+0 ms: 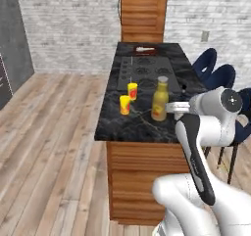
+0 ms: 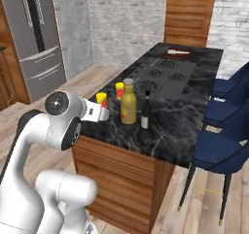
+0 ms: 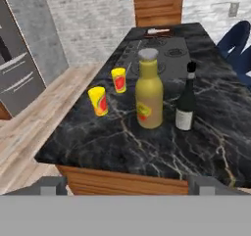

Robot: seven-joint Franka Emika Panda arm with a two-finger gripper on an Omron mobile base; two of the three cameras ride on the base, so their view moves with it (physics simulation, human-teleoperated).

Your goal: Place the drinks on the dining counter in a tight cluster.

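Gripper (image 3: 127,191) hovering at near edge of dining counter (image 3: 147,147), level with the bottles, pointing along the counter. Fingers (image 3: 49,186) spread wide, nothing between them. Mustard-yellow bottle (image 3: 148,90) straight ahead of gripper, upright, grey cap, red-yellow label facing it. Wine bottle (image 3: 186,105) just right of the yellow one, close but apart, upright, white label low on its body. Two small yellow cups with red marks ahead-left: nearer cup (image 3: 98,101) well left of the yellow bottle, farther cup (image 3: 119,80) behind it, closer to cooktop (image 3: 162,49). Cooktop beyond the bottles, mid-counter. Flat reddish tray (image 3: 158,32) at far end. Blue chairs (image 2: 228,145) along right side of counter. In left base view gripper (image 1: 171,107) almost level with yellow bottle's label, just beside it; touching or not, cannot tell.
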